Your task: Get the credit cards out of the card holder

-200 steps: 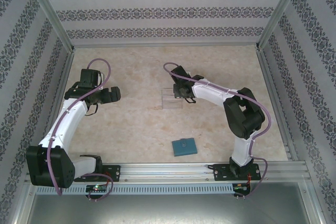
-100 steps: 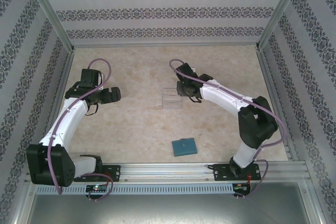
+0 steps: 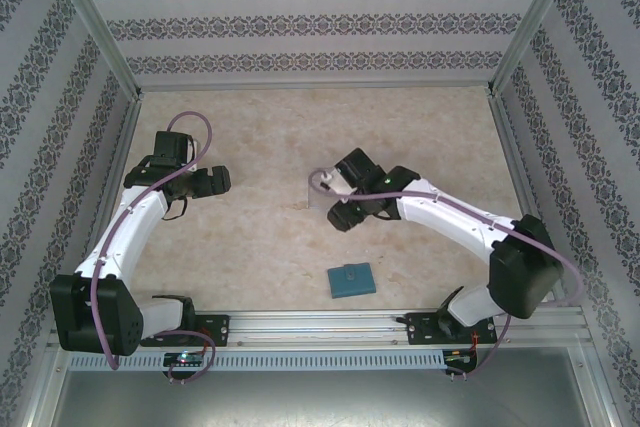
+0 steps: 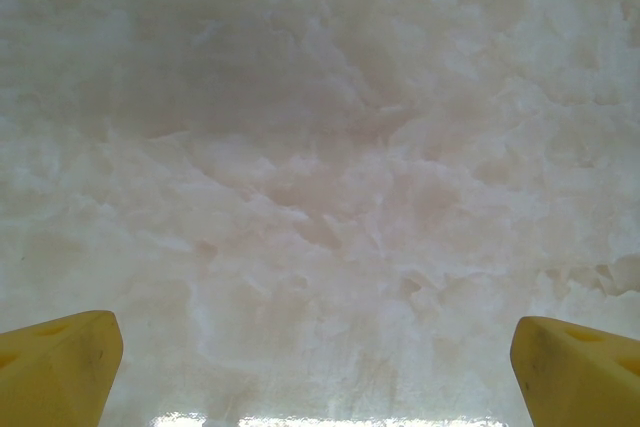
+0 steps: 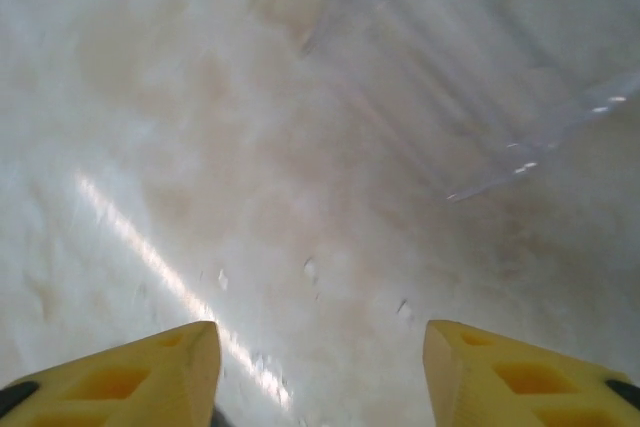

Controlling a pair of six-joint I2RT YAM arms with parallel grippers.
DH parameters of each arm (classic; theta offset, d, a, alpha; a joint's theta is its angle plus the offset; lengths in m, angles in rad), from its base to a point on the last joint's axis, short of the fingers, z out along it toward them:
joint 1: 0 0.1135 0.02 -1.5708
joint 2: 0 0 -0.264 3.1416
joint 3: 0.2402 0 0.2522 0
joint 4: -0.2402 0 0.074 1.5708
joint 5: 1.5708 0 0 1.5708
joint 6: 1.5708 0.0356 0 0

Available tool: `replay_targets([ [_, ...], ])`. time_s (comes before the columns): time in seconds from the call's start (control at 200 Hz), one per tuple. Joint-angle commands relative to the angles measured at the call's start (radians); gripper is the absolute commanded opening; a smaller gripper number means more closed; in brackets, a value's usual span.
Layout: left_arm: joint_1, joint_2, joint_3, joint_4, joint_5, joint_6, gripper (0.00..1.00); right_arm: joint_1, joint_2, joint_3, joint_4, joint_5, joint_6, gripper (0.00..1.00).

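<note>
On my right wrist feed the clear plastic box [image 5: 480, 77] is blurred and cut off, so I cannot tell what it holds. The card holder [image 3: 351, 279] lies flat near the front edge of the table [image 3: 250, 247] (between the arm bases), its long side roughly left to right and slightly tilted; I cannot identify the small dark mark on it. The left gripper [image 4: 318, 347] and right gripper [image 5: 320, 347] both have fingers apart over bare table, holding nothing.

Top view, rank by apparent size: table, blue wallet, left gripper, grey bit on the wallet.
1. table
2. left gripper
3. blue wallet
4. grey bit
</note>
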Motion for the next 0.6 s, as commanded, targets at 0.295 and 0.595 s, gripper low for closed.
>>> replay_targets([
  [0.295, -0.006, -0.017, 0.000, -0.027, 0.010, 0.021, 1.00, 0.165, -0.071, -0.142, -0.159, -0.032, -0.483, 0.73],
  [0.595, -0.006, -0.022, 0.002, -0.031, 0.023, 0.020, 1.00, 0.258, -0.042, -0.185, -0.158, 0.014, -0.528, 0.86],
])
